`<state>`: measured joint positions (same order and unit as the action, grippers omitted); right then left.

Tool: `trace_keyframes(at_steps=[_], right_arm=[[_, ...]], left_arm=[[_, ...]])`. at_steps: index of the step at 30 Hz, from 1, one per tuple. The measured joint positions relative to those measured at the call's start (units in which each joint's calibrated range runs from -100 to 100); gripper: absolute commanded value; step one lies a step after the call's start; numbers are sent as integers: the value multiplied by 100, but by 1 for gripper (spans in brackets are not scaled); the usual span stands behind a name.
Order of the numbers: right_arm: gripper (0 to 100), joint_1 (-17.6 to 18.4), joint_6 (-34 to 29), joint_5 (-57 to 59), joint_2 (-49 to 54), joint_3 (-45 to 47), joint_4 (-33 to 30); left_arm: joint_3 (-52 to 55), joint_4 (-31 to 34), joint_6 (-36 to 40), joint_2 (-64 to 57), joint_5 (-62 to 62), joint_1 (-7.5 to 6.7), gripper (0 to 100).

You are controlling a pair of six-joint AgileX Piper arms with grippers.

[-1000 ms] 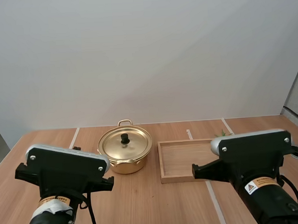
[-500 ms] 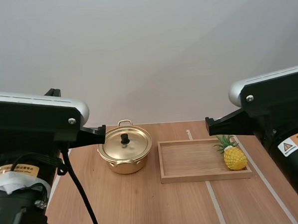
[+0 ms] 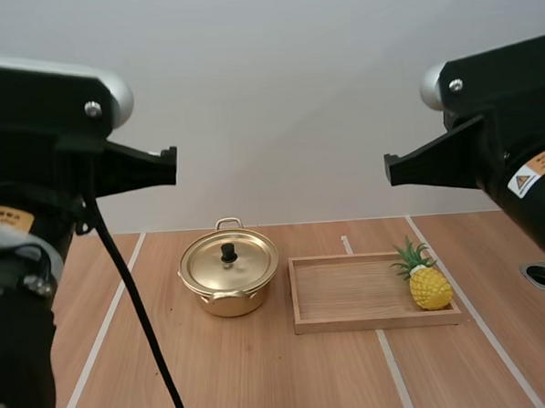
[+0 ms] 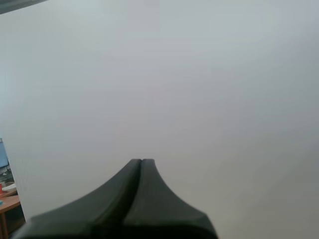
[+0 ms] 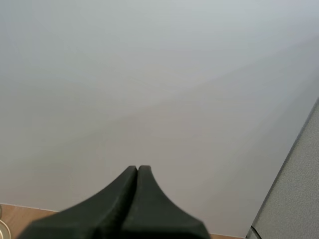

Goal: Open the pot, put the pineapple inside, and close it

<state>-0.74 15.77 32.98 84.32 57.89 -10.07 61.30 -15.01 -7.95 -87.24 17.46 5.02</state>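
Both jaws sit closed and empty; the lid (image 3: 246, 266) should lift easily by its black knob (image 3: 228, 253), and the pineapple (image 3: 431, 289) looks light, rigid and slick.

The left arm (image 3: 34, 180) and right arm (image 3: 498, 146) were held high, pointing forward; both pairs of jaws lay together, empty.

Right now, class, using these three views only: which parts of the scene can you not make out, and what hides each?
- Inside of the pot: high view, the lid covers it.
- Underside of the pineapple: high view, it rests in the wooden tray.
- Near left of the table: high view, the left arm blocks it.
- What lies below the shut left gripper and the shut right gripper: wrist views, both face the wall.
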Motion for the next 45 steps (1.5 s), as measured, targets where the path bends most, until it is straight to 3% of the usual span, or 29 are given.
trace_keyframes(at_steps=[5, 17, 23, 45], right_arm=[[0, -113, -189, 79, -535, -606, -115], [0, -517, -272, 578, -1830, -1428, -127], [0, -723, -272, 928, -2368, -1445, -102], [0, -731, -272, 1751, -2622, -1445, 63]], left_arm=[[-738, 0, 85, 784, 263, 0, 0], [-2483, 0, 129, 2444, 2253, 0, 0], [-3468, -415, -152, 3449, 4023, 0, 0], [-3688, -1051, -805, 5072, 7032, 0, 0]])
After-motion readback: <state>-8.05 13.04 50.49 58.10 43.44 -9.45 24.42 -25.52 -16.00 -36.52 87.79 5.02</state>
